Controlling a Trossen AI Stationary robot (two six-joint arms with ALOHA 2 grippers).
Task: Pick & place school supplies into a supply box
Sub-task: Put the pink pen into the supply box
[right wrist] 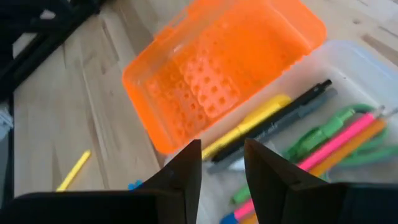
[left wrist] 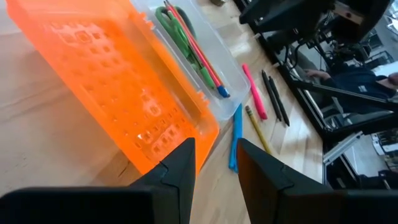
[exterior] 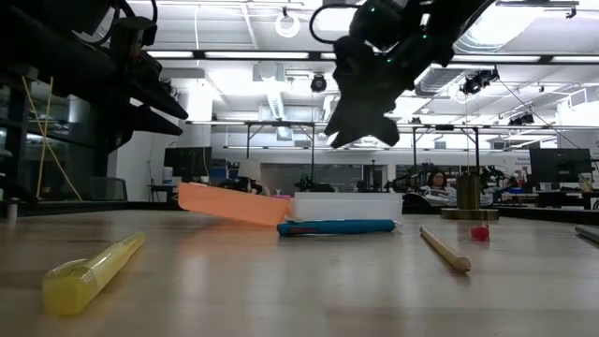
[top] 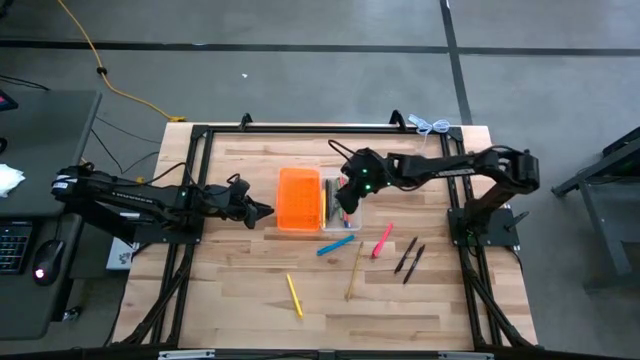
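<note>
Centrally, just above the middle of the high view, the supply box (top: 310,200) lay open on the wooden table (top: 230,300), its orange half (top: 298,199) toward frame left and its clear tray (top: 335,205) toward the right. The right wrist view showed the tray holding a yellow marker (right wrist: 249,121), a black pen (right wrist: 280,115), a pink pen (right wrist: 339,140) and green-handled scissors (right wrist: 339,127). The right gripper (top: 345,205) hung over the tray with its fingers apart and nothing between them. The left gripper (top: 262,211) sat just left of the orange half, fingers parted and empty. Below the box lay a blue marker (top: 335,245), a wooden pencil (top: 354,270), a pink marker (top: 383,241) and two black pens (top: 409,258). A yellow highlighter (top: 294,295) lay lower, toward the bottom centre.
</note>
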